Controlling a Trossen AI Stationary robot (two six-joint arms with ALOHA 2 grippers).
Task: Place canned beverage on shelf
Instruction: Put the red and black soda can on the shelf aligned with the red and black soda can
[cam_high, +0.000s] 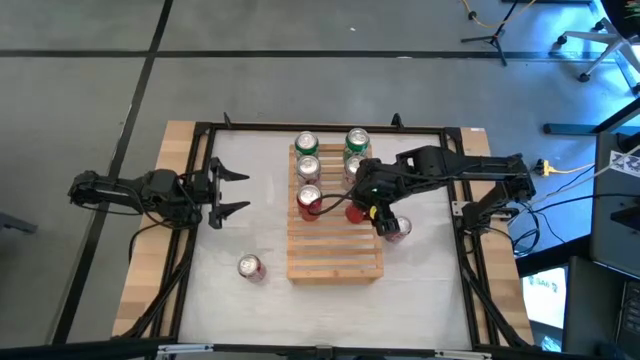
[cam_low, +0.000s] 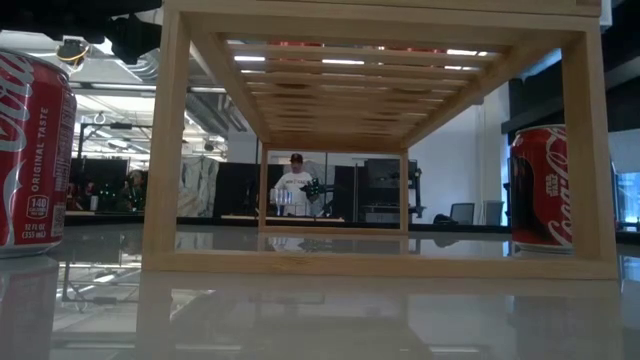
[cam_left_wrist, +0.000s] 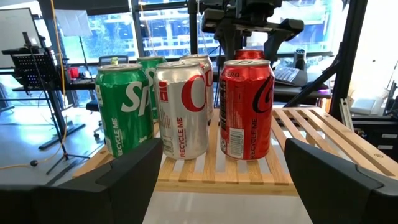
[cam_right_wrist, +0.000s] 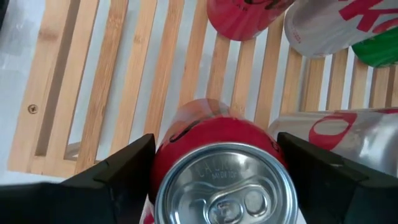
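The bamboo slat shelf (cam_high: 335, 250) stands mid-table and carries two green cans (cam_high: 306, 145), two silver cans (cam_high: 308, 168) and a red can (cam_high: 309, 200). My right gripper (cam_high: 362, 208) is over the shelf's right part, shut on another red can (cam_right_wrist: 217, 174), whose top also shows behind the front cans in the left wrist view (cam_left_wrist: 249, 55). My left gripper (cam_high: 228, 193) is open and empty left of the shelf, facing the cans (cam_left_wrist: 183, 109). My right gripper holds the red can by its two opposite sides (cam_right_wrist: 163, 155), near the top rim, between its two fingers. The fingers come from above, pointing down along the can. The can is upright, silver top up, over the slats; whether its base rests on them is hidden.
A red can (cam_high: 250, 267) stands on the white tabletop left of the shelf (cam_low: 30, 150), another (cam_high: 397, 228) right of it (cam_low: 548, 190). The shelf's near half (cam_high: 335, 262) is bare slats. A person shows far behind the table (cam_low: 296, 180).
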